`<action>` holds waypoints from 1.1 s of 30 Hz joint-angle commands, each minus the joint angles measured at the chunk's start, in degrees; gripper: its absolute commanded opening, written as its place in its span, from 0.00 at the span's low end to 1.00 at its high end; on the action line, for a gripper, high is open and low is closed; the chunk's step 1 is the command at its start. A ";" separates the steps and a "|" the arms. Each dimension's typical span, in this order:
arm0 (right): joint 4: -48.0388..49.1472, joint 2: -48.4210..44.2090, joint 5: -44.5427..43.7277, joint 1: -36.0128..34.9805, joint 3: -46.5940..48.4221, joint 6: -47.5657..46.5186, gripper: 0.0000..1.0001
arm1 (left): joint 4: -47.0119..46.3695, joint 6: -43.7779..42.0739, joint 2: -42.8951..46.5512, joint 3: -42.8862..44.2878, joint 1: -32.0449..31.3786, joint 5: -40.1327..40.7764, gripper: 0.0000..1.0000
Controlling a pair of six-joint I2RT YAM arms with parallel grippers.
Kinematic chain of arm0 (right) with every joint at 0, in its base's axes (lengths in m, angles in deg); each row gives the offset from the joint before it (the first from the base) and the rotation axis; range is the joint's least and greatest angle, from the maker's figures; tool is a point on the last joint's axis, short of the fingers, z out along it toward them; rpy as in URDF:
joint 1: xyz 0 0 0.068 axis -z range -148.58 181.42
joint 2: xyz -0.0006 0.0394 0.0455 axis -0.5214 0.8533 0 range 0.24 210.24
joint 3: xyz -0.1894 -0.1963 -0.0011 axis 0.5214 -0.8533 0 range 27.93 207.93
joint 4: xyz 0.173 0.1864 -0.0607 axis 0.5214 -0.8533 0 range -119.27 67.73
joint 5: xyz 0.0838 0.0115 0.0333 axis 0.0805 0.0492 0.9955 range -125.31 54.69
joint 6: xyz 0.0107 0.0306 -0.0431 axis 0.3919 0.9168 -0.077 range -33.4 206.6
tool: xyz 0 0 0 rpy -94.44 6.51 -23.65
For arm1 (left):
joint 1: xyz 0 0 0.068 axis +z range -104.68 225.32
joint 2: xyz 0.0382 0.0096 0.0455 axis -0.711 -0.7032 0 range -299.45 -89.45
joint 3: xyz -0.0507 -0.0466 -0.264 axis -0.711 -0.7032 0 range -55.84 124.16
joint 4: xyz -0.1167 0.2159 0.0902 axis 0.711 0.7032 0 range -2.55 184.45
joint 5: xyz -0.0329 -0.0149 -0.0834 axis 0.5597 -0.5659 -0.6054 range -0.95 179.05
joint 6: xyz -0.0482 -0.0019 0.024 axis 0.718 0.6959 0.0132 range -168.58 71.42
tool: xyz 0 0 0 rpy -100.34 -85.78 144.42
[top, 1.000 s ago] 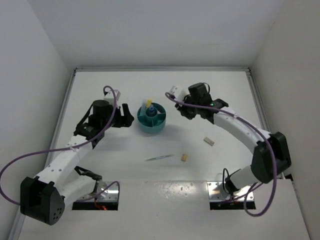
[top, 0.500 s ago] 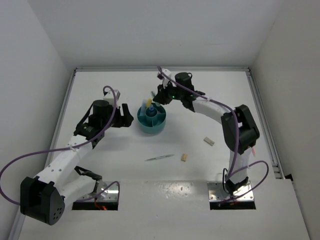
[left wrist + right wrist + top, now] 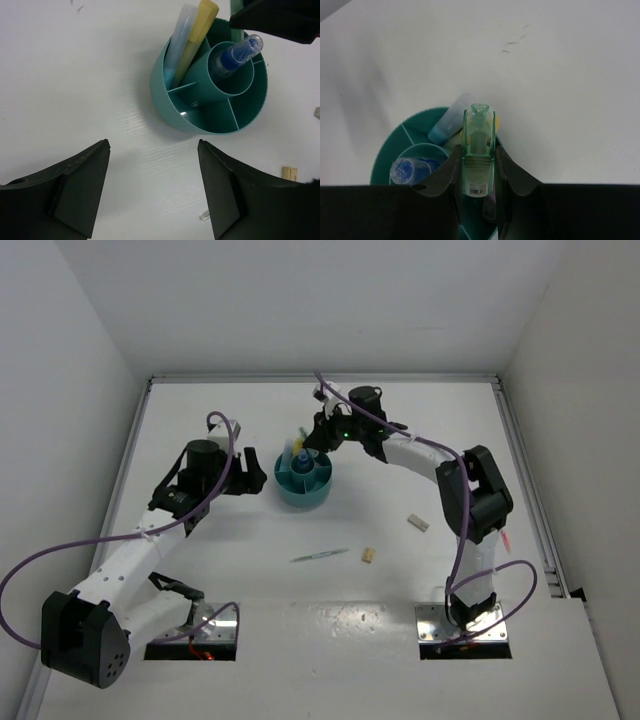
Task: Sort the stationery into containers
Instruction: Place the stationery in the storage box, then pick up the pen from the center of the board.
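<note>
right wrist view: right tool [image 3: 478, 157] pinches the mint-green stick [image 3: 478, 125] above the rim of the teal organiser [image 3: 387, 146]; let go off-centre, it could catch that rim and tip onto the surface [image 3: 570, 75]. left tool [image 3: 152, 146] gapes empty nearby.

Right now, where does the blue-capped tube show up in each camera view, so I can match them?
Top external: the blue-capped tube is mid-table, left of centre, standing in the centre well of the teal organiser.
Left wrist: tube at upper right, leaning in that same well.
Right wrist: tube at lower left, seen end-on.
Shared landmark: the teal organiser around it.
</note>
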 commanded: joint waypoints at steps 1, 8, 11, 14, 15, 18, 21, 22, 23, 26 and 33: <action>2.80 -0.31 1.22 0.21 -0.44 -1.53 0.00 | -0.86 -0.71 0.03 0.98 0.45 0.18 0.77; 0.78 1.45 1.56 0.21 0.18 -4.35 0.23 | -0.86 -0.71 0.03 0.98 0.45 0.18 0.77; 0.16 1.97 1.56 0.21 0.18 -4.35 0.45 | -0.86 -0.71 0.03 0.98 0.45 0.18 0.77; 0.68 0.84 0.95 0.21 -0.35 -4.35 0.48 | -0.86 -0.71 0.03 0.98 0.45 -0.34 0.77; 0.68 -0.13 0.43 0.21 -0.35 -4.35 0.48 | -0.86 -0.71 0.03 0.98 0.45 -0.34 0.77; -0.01 -2.24 0.42 0.74 -0.35 -4.97 0.48 | -0.86 -0.71 0.03 0.98 0.45 -0.34 0.75; -1.07 -4.69 -0.11 0.74 -0.35 -5.58 0.48 | -0.86 -0.71 0.03 0.98 0.45 -1.39 0.55; -1.08 -5.49 -0.89 0.74 -0.35 -6.11 0.41 | -0.86 -0.71 0.55 0.98 0.45 -1.92 0.40; -1.86 -6.46 -2.55 0.74 -0.35 -6.11 0.32 | -0.86 -0.71 0.56 0.98 0.45 -2.45 0.23; -3.79 -11.27 -11.65 0.74 -1.49 -7.69 0.00 | -2.26 -1.85 1.70 0.98 0.45 -5.87 0.00; -18.36 -25.26 -20.33 1.88 -7.37 -24.30 0.30 | -2.62 -4.40 2.49 0.27 -0.87 -12.47 0.13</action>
